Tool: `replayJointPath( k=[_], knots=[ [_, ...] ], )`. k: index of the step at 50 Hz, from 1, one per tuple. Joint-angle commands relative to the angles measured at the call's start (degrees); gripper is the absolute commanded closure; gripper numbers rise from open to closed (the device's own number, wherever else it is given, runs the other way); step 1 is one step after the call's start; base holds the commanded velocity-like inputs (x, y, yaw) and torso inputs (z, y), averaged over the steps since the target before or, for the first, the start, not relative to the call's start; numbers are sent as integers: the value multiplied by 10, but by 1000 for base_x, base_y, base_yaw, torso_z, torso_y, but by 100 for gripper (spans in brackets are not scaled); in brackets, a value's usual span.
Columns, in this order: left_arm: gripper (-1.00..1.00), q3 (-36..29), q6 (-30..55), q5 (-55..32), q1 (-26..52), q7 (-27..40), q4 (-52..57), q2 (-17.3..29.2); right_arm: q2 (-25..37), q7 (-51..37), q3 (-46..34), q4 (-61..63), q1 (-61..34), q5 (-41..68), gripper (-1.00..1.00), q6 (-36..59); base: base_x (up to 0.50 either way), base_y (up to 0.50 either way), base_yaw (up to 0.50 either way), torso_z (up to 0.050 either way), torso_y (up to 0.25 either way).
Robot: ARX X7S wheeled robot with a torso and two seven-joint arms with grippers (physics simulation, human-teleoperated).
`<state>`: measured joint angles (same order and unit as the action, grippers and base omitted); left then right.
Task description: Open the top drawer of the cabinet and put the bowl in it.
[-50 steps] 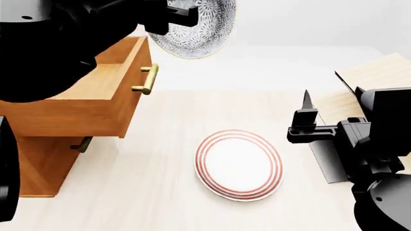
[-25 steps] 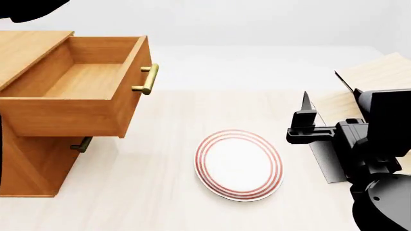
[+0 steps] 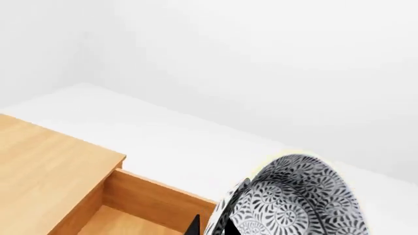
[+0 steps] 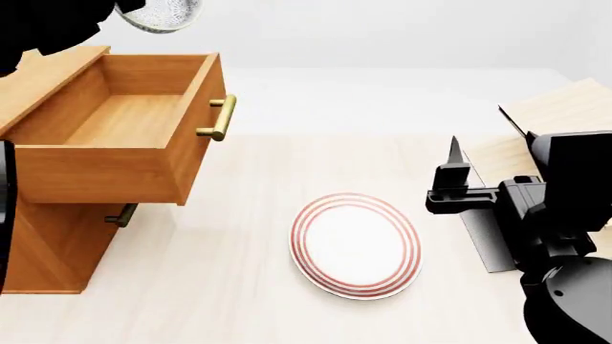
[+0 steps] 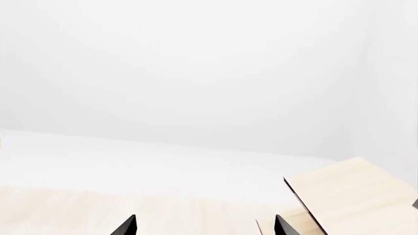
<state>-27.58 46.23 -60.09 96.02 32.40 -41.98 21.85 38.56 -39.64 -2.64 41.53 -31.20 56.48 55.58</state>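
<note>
The cabinet (image 4: 53, 247) stands at the left with its top drawer (image 4: 125, 118) pulled out, its light wood inside bare, its brass handle (image 4: 220, 118) facing the table's middle. The bowl (image 4: 158, 14), speckled grey-blue outside, hangs tilted above the drawer's far end at the head view's upper edge. My left gripper (image 3: 212, 227) is shut on the rim of the bowl (image 3: 294, 200), one finger on each side of the wall; below it lie the cabinet's top (image 3: 46, 161) and the drawer's back wall (image 3: 150, 200). At the right, my right gripper (image 4: 457, 165) is open and holds nothing.
A flat white plate with red rings (image 4: 356, 244) lies on the table in front of me. A pale tilted-board rack (image 4: 555, 115) on a black base (image 4: 488, 240) stands at the right, close behind my right arm. A lower drawer's handle (image 4: 122, 215) shows under the open drawer.
The bowl was right of the drawer's front a second ago, went out of view, and now shows further left and higher, over the drawer's far end. The right arm has not moved.
</note>
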Motion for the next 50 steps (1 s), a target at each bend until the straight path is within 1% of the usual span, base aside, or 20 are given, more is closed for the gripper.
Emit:
replayJointPath(
  k=[1, 10, 17, 24, 26, 34, 41, 50],
  knots=[
    [100, -4, -51, 38, 4, -26, -96, -6, 1, -6, -2, 0, -8, 7, -100, 7, 0, 0, 0, 0, 0],
    [100, -8, -80, 55, 10, -39, -154, -8, 1, -6, -5, -2, -8, 6, -100, 5, 0, 0, 0, 0, 0],
    [100, -5, -100, 58, -5, -41, -171, -9, 0, -6, -9, -5, -11, 4, -100, 5, 0, 0, 0, 0, 0],
    [100, -17, -165, 89, 23, -102, -315, -45, -1, -4, -14, -9, -11, 0, -100, 2, 0, 0, 0, 0, 1],
    [100, -13, -175, 94, 21, -101, -328, -47, -1, -4, -15, -11, -11, -2, -100, 2, 0, 0, 0, 0, 0],
    [100, 45, -189, 140, 0, -93, -330, -49, -1, -8, -16, -12, -15, 1, -100, 5, 0, 0, 0, 0, 0],
    [100, 121, -191, 212, -19, -90, -330, -52, -1, -4, -19, -15, -7, -6, -100, -3, 0, 0, 0, 0, 0],
    [100, 208, -185, 306, -28, -105, -330, -58, -3, -2, -24, -19, -6, -11, -100, -7, 0, 0, 0, 0, 1]
  ],
)
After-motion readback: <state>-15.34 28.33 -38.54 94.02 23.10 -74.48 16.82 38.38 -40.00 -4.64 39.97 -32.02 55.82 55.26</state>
